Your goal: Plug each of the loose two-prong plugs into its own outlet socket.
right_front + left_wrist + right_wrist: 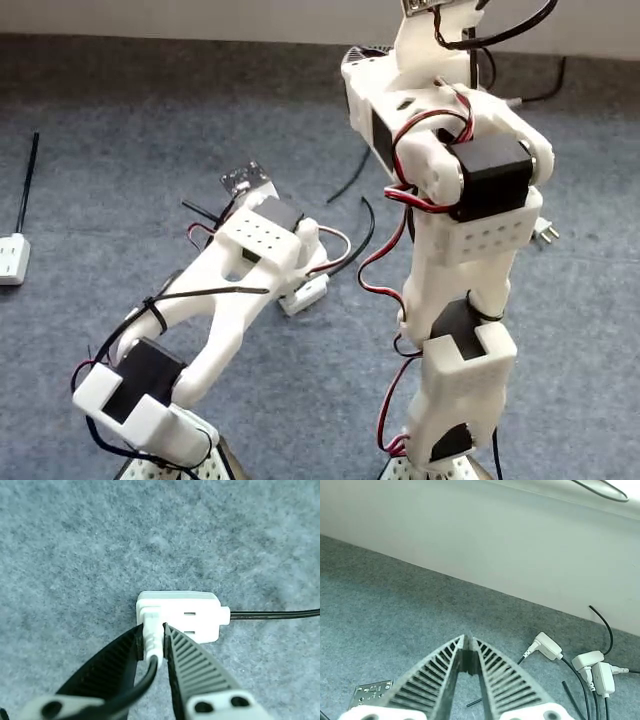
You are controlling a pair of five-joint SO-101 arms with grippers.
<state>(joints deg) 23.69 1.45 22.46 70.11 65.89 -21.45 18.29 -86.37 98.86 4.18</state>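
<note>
The left hand (153, 630) is clamped on a white plug (152, 642), which sits against the end of a socket (182, 614) at the centre of the high view on the grey desk (75, 540). The right hand (468, 642) is closed, empty and raised. More plugs (547, 646) lie near the wall (470, 540). Another socket (12, 257) sits at the high view's left edge.

A white plug (152, 636) is set against one end of an outlet block (186, 611) laid flat on the desk (75, 540). A second plug (546, 232) is seen at the right.

Glossy white plastic plug (152, 630) and outlet socket (192, 605) on rough, matt grey carpet (75, 545).
</note>
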